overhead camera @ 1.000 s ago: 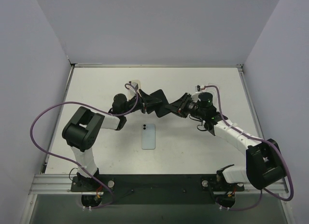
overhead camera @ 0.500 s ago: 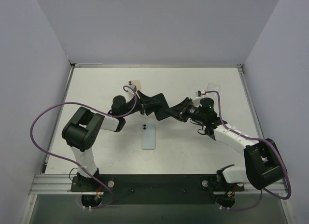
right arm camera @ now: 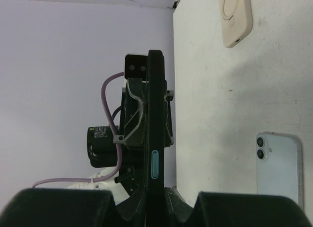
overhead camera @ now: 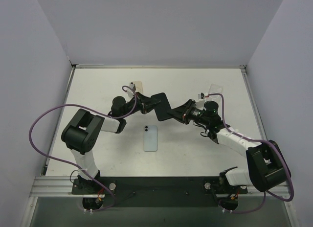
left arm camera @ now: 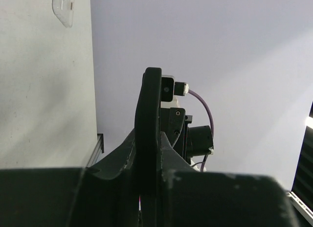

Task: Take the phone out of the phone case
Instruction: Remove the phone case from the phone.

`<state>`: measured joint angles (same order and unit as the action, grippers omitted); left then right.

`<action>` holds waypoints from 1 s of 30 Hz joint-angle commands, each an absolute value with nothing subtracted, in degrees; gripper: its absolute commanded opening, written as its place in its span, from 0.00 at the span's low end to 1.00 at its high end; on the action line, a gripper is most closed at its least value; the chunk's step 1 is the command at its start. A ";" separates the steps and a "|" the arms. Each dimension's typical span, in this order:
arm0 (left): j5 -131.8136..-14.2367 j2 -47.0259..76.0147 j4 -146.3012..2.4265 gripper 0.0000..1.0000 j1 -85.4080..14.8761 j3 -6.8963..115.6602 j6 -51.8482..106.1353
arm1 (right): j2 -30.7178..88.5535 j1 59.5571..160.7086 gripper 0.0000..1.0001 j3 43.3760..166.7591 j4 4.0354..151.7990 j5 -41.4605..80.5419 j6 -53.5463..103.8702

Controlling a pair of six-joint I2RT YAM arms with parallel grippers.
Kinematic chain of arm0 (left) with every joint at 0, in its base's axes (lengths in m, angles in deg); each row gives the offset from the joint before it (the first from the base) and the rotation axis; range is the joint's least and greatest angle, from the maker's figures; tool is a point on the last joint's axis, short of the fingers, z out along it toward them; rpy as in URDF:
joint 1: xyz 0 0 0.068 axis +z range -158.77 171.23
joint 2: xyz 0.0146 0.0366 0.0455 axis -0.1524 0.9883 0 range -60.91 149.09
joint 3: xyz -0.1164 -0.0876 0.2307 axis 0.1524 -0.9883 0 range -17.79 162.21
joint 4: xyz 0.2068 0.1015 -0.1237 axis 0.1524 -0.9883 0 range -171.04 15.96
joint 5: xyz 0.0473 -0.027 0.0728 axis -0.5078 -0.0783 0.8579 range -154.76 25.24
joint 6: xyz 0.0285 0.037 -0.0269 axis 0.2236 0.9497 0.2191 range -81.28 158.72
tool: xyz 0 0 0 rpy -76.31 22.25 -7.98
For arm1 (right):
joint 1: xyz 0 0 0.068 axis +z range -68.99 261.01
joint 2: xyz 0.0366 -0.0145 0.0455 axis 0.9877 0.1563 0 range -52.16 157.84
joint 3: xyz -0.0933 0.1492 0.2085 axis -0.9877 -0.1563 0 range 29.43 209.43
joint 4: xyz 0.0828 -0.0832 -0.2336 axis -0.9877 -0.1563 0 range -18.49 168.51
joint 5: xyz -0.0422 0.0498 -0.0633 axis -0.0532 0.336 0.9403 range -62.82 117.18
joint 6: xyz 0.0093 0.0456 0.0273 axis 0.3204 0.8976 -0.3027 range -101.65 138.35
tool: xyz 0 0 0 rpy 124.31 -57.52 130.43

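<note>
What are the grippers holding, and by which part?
Both grip the thin black cased phone: left gripper on one long side, right gripper on the opposite long side.

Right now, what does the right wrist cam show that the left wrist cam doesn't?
Only right wrist: a beige case and a light blue phone, lying camera-side up on the table.
Only left wrist: a clear case on the table.
Both: the black phone case seen edge-on, pinched between that arm's own fingers, with the other arm's wrist behind it.
</note>
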<state>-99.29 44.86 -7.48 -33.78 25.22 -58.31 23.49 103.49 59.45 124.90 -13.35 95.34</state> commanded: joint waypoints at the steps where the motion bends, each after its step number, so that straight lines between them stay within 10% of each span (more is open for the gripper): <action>1: -98.60 42.36 -4.17 0.00 -33.38 26.69 -56.81 | 21.75 103.24 0.00 58.88 131.07 -15.62 96.31; 19: -98.60 40.95 -0.56 0.00 -31.79 24.49 -58.75 | 20.35 103.07 0.34 58.35 130.90 -12.81 99.73; 30: -98.95 40.08 0.32 0.00 -31.71 24.66 -59.10 | 22.19 103.51 0.19 58.17 133.70 -11.67 101.93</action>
